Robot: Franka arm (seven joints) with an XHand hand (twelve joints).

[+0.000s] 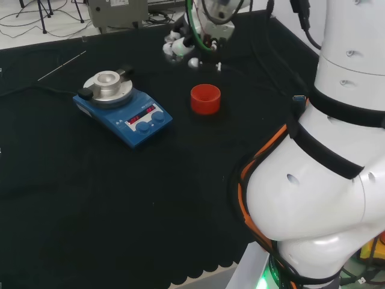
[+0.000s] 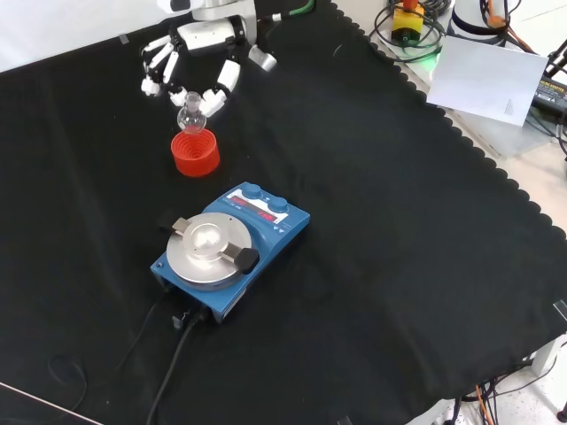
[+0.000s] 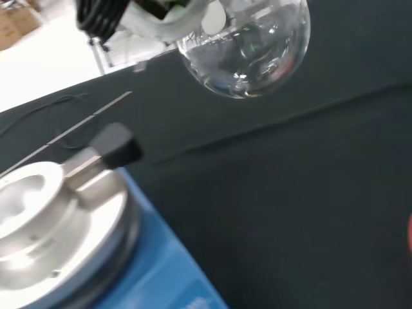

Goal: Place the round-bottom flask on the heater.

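A surface (image 2: 372, 266) draped in black cloth carries a few lab items. In the front view, nearest the camera, a black power cable (image 2: 168, 359) trails off the near left side of a blue heater (image 2: 232, 247). The heater sits a little left of centre, turned at an angle, with a round silver top plate (image 2: 208, 246) that dips into a shallow bowl at its middle. A black clamp knob (image 2: 245, 259) sits at the plate's near right edge. Two blue dials and a small lit display are on the heater's far right face. The plate is bare.

Farther back and slightly left stands a red ribbed ring stand (image 2: 196, 152), well apart from the heater, with nothing resting in it.

Just beyond and above the stand is the round-bottom flask (image 2: 190, 112), clear glass, its bulb hanging over the stand without touching it. The black and white hand (image 2: 205, 40) comes in from the far edge, its fingers curled down around the flask's neck, holding it in the air.

In the head view the heater (image 1: 123, 108) is at the left, the red stand (image 1: 206, 99) to its right, and the hand (image 1: 180, 43) beyond the stand.

In the wrist view the flask's glass bulb (image 3: 248, 48) hangs close up, with the heater's silver plate (image 3: 58, 225) beyond it.
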